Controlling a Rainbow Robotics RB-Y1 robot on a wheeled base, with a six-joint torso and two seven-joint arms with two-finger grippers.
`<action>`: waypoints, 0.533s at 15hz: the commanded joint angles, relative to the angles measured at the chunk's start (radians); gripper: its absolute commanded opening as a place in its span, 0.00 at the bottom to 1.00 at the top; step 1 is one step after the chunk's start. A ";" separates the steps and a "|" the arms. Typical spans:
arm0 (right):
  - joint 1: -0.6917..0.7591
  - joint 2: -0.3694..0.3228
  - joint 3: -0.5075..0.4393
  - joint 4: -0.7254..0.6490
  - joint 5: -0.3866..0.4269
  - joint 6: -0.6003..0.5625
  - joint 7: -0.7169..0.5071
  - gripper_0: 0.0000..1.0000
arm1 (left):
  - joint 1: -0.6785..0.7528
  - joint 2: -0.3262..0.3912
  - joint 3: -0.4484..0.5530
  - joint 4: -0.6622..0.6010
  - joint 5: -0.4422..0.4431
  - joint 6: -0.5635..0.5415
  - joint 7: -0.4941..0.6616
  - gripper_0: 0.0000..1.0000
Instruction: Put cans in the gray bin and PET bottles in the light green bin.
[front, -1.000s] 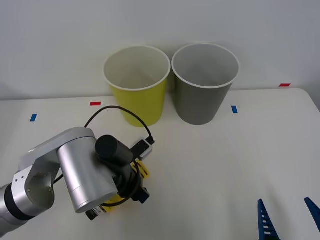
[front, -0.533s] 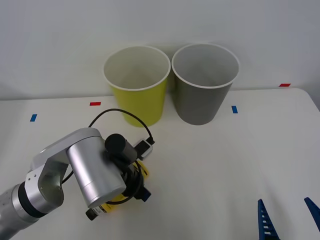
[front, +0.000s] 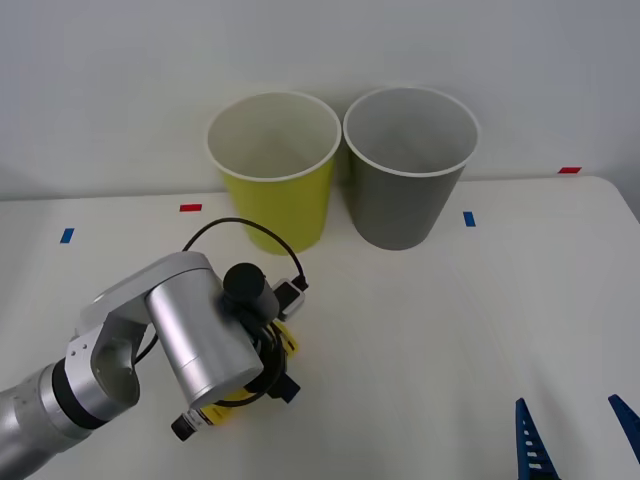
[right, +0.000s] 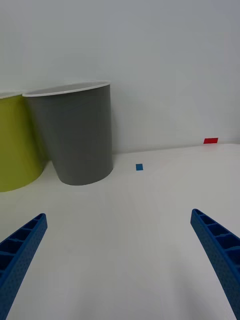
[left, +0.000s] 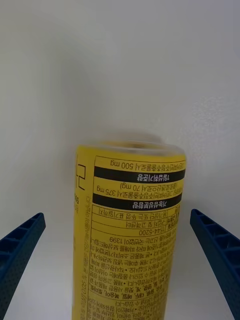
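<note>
Bottle (left: 131, 235): your left gripper (left: 117, 270) has crept toward 3 o'clock and down, fingers spread astride it, grasp pending. Right gripper (right: 120, 265): spread, idle.

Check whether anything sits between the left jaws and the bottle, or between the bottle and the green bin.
Nothing visible does. The left gripper is open, its fingers either side of the lying bottle with bare table between. From the bottle to the green bin the tabletop holds only tape marks.
</note>
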 joint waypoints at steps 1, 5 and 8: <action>0.000 0.000 0.000 0.000 0.000 0.000 0.000 1.00 | -0.019 -0.030 0.003 0.044 0.001 0.002 0.002 1.00; 0.000 0.000 0.000 0.000 0.000 0.000 0.000 1.00 | -0.042 -0.065 0.004 0.075 0.002 0.048 -0.001 1.00; 0.000 0.000 0.000 0.000 0.000 0.000 0.000 1.00 | -0.047 -0.069 0.015 0.086 0.005 0.053 -0.010 1.00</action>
